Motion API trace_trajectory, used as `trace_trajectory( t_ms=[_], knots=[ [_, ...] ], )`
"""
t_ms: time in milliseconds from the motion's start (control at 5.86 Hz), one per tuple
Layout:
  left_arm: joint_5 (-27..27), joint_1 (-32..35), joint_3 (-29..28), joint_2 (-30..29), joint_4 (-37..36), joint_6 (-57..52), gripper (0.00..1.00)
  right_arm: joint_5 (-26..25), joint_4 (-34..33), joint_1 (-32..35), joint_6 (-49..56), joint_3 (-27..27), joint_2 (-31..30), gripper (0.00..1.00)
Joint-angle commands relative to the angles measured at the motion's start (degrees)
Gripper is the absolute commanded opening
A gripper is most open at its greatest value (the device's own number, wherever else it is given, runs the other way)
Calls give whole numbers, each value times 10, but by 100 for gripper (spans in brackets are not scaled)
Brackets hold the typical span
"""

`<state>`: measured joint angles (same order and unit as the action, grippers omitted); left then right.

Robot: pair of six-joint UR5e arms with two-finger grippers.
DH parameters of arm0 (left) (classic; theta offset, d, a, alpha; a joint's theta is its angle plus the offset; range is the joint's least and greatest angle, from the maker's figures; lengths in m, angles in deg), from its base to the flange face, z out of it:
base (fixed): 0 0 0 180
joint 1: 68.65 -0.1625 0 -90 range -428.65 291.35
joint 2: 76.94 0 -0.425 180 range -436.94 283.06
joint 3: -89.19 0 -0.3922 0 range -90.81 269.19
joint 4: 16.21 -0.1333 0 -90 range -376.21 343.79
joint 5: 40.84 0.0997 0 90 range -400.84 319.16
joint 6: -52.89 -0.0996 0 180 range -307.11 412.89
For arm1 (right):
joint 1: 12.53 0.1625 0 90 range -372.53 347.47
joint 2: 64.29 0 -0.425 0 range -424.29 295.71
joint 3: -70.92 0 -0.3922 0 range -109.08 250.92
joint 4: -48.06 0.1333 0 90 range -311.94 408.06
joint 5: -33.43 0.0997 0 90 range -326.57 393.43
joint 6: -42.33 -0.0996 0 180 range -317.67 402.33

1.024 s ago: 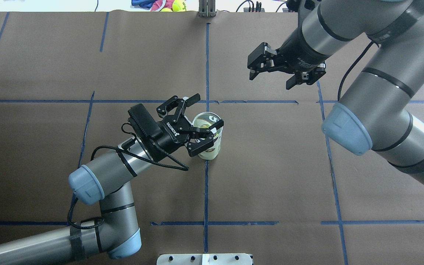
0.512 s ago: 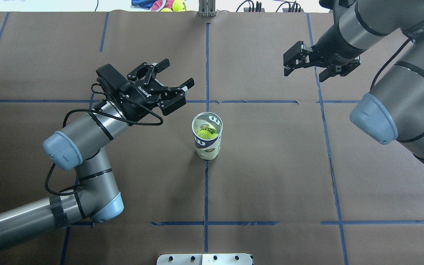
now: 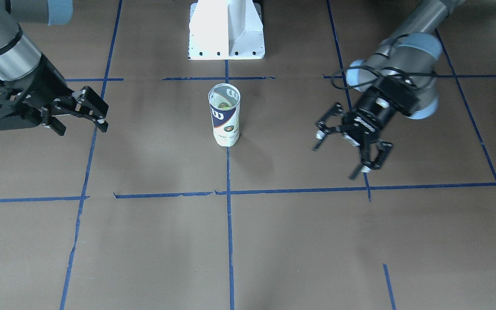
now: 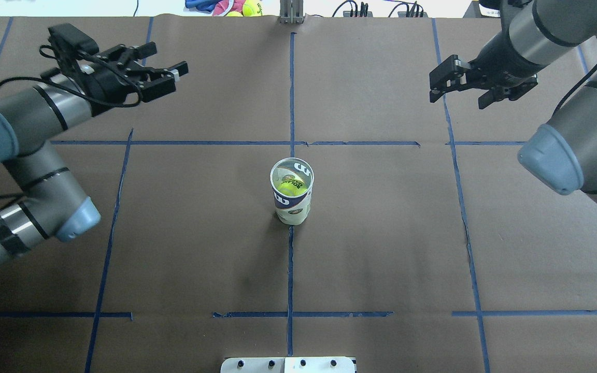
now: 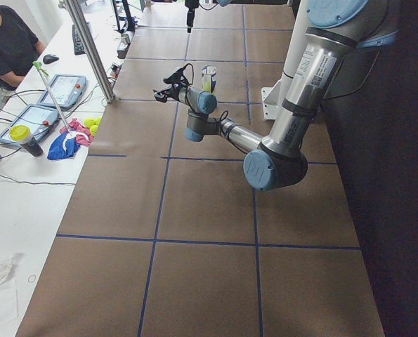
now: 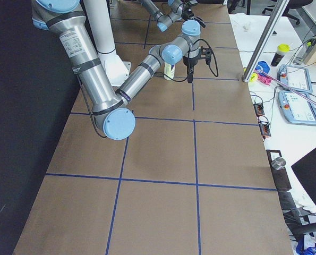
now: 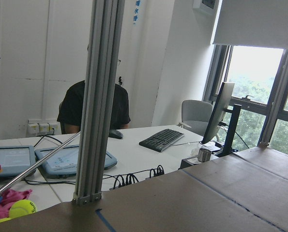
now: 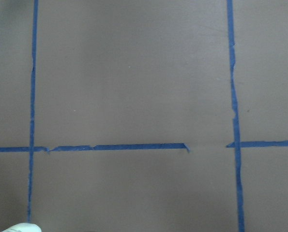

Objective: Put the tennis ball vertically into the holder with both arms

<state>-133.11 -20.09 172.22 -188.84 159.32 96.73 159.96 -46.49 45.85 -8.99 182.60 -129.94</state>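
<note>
The holder stands upright on the bench with the tennis ball inside it, right of the left fingers and left of the right fingers, roughly midway and well apart from each. It sits nearer the robot's base than both sets of fingers, which hang above the bench.

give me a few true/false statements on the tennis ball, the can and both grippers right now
1. The tennis ball sits inside the holder. True.
2. The holder lies on its side. False: it stands upright on the table.
3. The left gripper is shut on the holder. False: it is open, holds nothing and is well away from the holder.
4. The right gripper is open and empty. True.
</note>
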Motion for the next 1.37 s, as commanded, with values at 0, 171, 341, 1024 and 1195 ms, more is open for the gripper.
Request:
trace_trajectory(
  t_ms=[0, 171, 341, 1024, 1195],
  knots=[
    [-172, 119, -3, 38, -139, 7, 100, 1, -1, 50, 104, -2, -47, 99],
    [-238, 168, -8, 38, -222, -1, 100, 0, -2, 77, 159, -9, -69, 99],
    [-281, 199, -6, 37, -347, -85, 100, 3, -3, 99, 204, -25, -86, 99],
    [-402, 316, -16, 66, -559, -251, 100, 68, -2, 216, 430, -97, -168, 99],
    [-421, 325, -22, 66, -586, -262, 100, 75, -1, 244, 485, -127, -182, 99]
  ],
)
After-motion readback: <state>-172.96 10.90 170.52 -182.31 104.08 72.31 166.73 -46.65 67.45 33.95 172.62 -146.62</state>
